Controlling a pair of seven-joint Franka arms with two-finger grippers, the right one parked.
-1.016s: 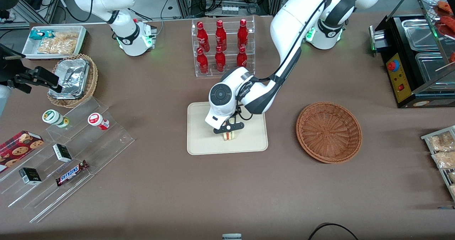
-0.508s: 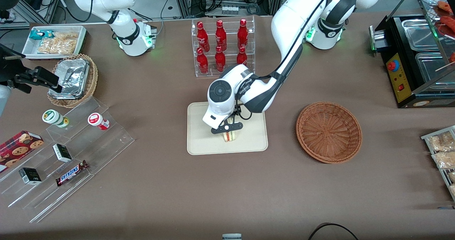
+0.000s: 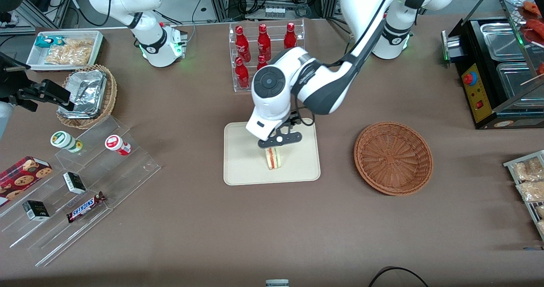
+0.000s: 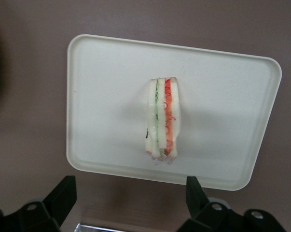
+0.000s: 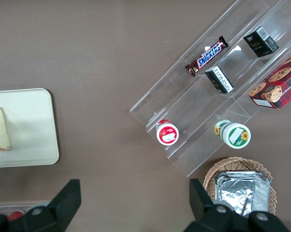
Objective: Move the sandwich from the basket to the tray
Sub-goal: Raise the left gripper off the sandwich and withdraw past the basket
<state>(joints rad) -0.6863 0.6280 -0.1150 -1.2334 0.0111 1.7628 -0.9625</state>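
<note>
Brown tabletop (image 3: 191, 219): sandwich (image 3: 274, 158) standing mid-tray (image 3: 242, 174), basket (image 3: 393, 157) vacated. Gripper (image 3: 278, 144) above, spread wide, holding nothing. Placement apparently done; next, probably only a clean withdrawal upward.

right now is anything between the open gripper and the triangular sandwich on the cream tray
Nothing. In the left wrist view the open gripper hangs above the sandwich, which stands alone on the tray; only air lies between them.

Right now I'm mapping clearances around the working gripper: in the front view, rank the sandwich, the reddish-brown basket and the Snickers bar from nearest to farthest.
The open gripper hovers above the tray.
1. Sandwich, directly below on the tray.
2. Basket, toward the working arm's end.
3. Snickers bar, toward the parked arm's end.
</note>
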